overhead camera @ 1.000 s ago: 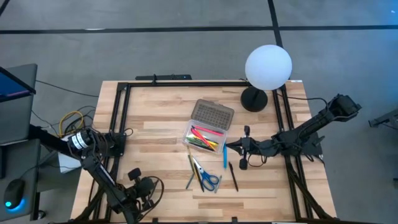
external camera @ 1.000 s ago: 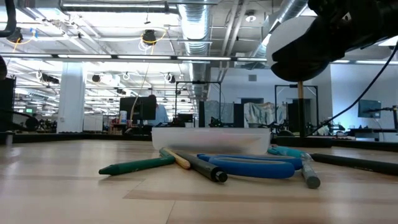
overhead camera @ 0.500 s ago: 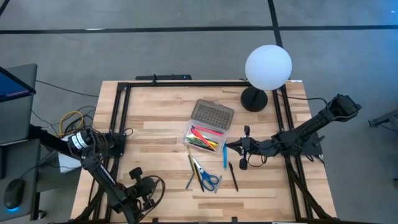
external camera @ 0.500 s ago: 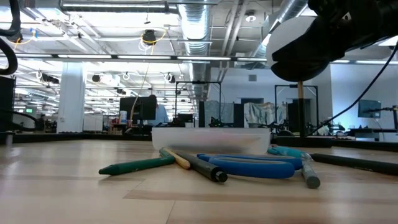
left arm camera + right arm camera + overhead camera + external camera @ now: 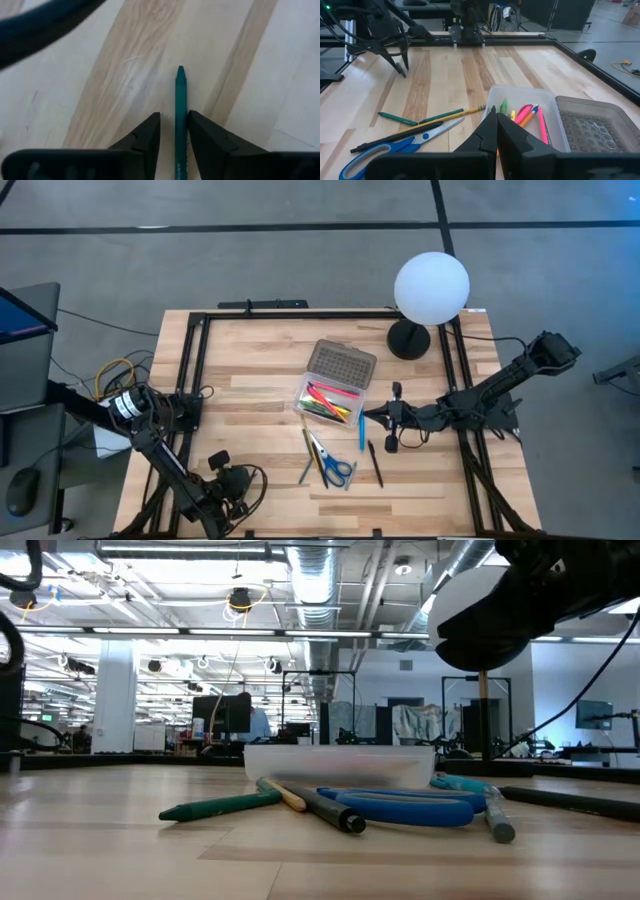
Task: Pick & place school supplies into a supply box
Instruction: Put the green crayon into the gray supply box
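Note:
The clear supply box (image 5: 325, 402) lies open mid-table, its grey dotted lid (image 5: 342, 364) folded back toward the far edge. Several coloured pens lie inside it (image 5: 525, 114). Near it on the table lie blue-handled scissors (image 5: 335, 470), a green pen (image 5: 397, 118), a pencil (image 5: 452, 114), a blue pen (image 5: 361, 430) and a black pen (image 5: 376, 463). My left gripper (image 5: 228, 485) is at the near left, pointing steeply down and open (image 5: 174, 135). A green pen (image 5: 180, 95) runs between its fingers. My right gripper (image 5: 496, 132) (image 5: 385, 418) is shut and empty, right of the box. My left gripper's fingers stand along the green pen, one on either side of its shaft (image 5: 180, 125). A strip of table shows between the pen and one finger (image 5: 150, 132). The other finger (image 5: 200, 132) is very close to the pen; whether it touches, I cannot tell.
A white globe lamp (image 5: 430, 290) on a dark base stands at the far right corner. Black frame rails (image 5: 190, 380) run along the table's left, far and right edges. Cables (image 5: 120, 375) hang off the left side. Bare wood lies between my left gripper and the supplies.
My left arm's wrist has turned a little in place, and its cable at the low view's upper left has swung. The supplies and my right arm have kept still.

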